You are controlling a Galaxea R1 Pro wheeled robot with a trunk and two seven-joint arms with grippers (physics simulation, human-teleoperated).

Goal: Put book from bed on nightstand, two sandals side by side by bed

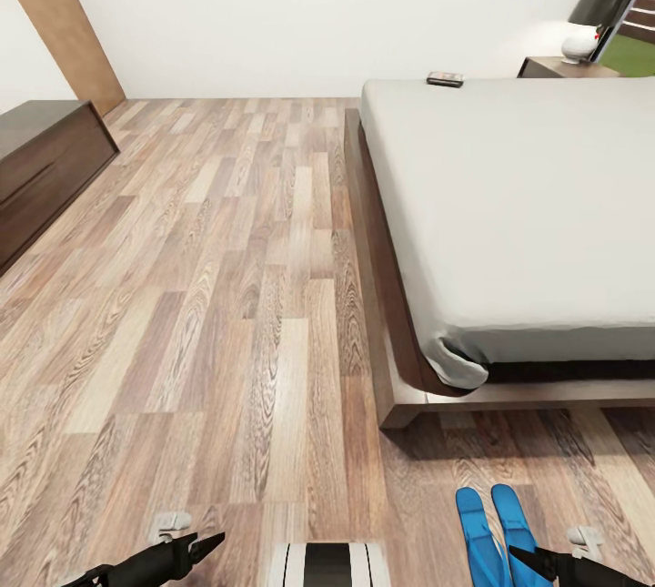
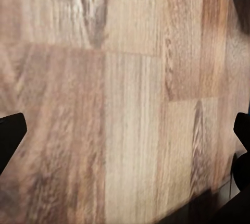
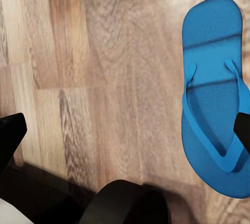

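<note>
Two blue sandals (image 1: 496, 532) side by side (touching) near the bed (image 1: 509, 205)

No legible text, label, brand, number or sign anywhere. The book (image 1: 445, 78), a small dark thing at the far edge of the bed (image 1: 509, 205) beside the nightstand (image 1: 559, 67), is too small for its cover to be read. The blue sandal (image 3: 214, 94), on the floor by the foot of the bed, has a plain textured sole, no mark on it. The wood-plank floor (image 2: 125, 99) beside the bed shows grain only. The white wall beyond the bed is bare.
</note>
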